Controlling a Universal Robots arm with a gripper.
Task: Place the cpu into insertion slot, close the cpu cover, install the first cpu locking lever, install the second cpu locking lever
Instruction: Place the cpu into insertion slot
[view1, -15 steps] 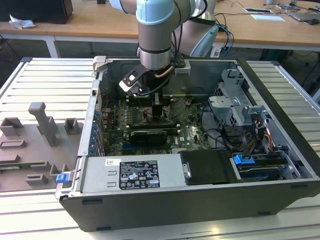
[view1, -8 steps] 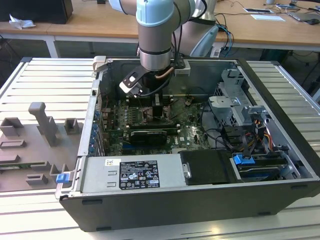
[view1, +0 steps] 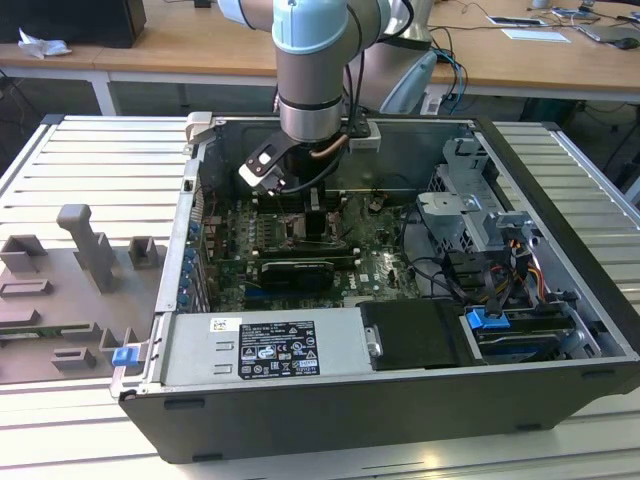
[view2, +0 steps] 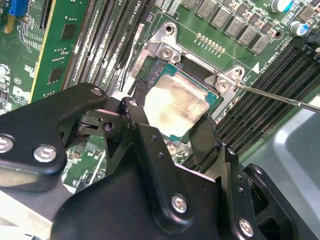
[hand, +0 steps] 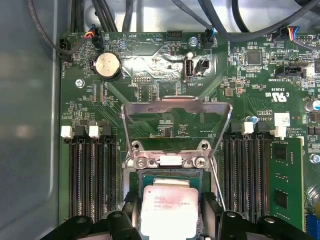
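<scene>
- Exterior view: the arm stood over an open computer case (view1: 330, 420) that lay on its side on a slatted metal tabletop (view1: 80, 180), with the gripper (view1: 318, 222) low over the middle of the green motherboard (view1: 385, 262).
- A grey moulded fixture (view1: 90, 250) lay on the tabletop at the exterior view's left, right beside the case.
- In the second wrist view, two black fingers (view2: 205, 125) flanked the cpu (view2: 180, 102), one by each of two opposite edges. The jaws were open, not clamped on the cpu.
- The cpu, silvery top up, was at the insertion slot (view2: 167, 50), inside its metal rim. I could not tell whether it was fully seated.
- In the first wrist view, the cpu cover (hand: 176, 105) stood raised on its hinge just beside the slot. Board components showed through its square window, and it was not over the cpu.
- A thin metal lever rod (view2: 280, 98) ran out from one corner of the slot, lying across the long black memory slots (view2: 272, 85).
- More memory slots (hand: 92, 180) sat on either side of the slot in the first wrist view, with a round coin battery (hand: 107, 65) well apart from it.
</scene>
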